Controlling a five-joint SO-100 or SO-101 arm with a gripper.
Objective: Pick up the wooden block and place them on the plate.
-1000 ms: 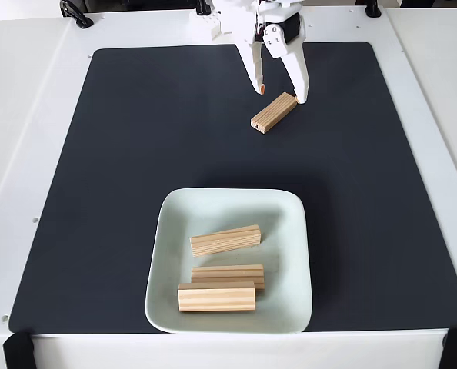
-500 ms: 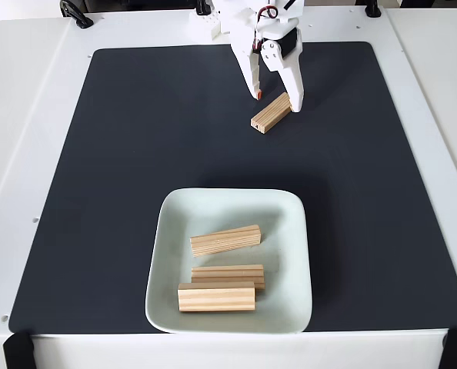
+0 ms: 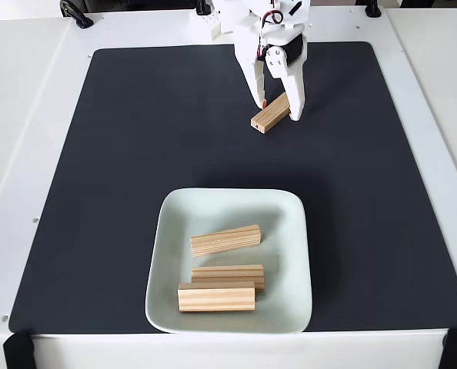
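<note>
White bench [image 3: 28, 115] under a black mat [image 3: 136, 154] carries everything in the fixed view. One loose block [image 3: 271, 114] lies flat on the mat, angled, its middle sitting between the fingers of the gripper [image 3: 278, 110]. The jaws stand apart, one finger on each long side, and I cannot tell whether either finger touches the wood yet; nothing is clamped.

It looks like plain pine: light, rigid, not fragile, with dry flat faces that should give decent friction. Being so light, it will likely skid or twist on the mat if one finger reaches it first, so an even squeeze across the two long faces is the sensible hold. The gripper straddles it at about mid-length, so once lifted it should carry fairly level.

Well away from the gripper, toward the camera, sits the plate [image 3: 167, 231]. Three more blocks lie in it: one [image 3: 225, 240] nearest the gripper, one [image 3: 228, 272] beyond it, and the last [image 3: 216, 297] at the near rim, touching or overlapping the middle one. The open part of the plate is the stretch closest to the gripper, a fair landing spot for the fourth.

Judged from this, the task is three-quarters done, with the last grasp about to close.
</note>
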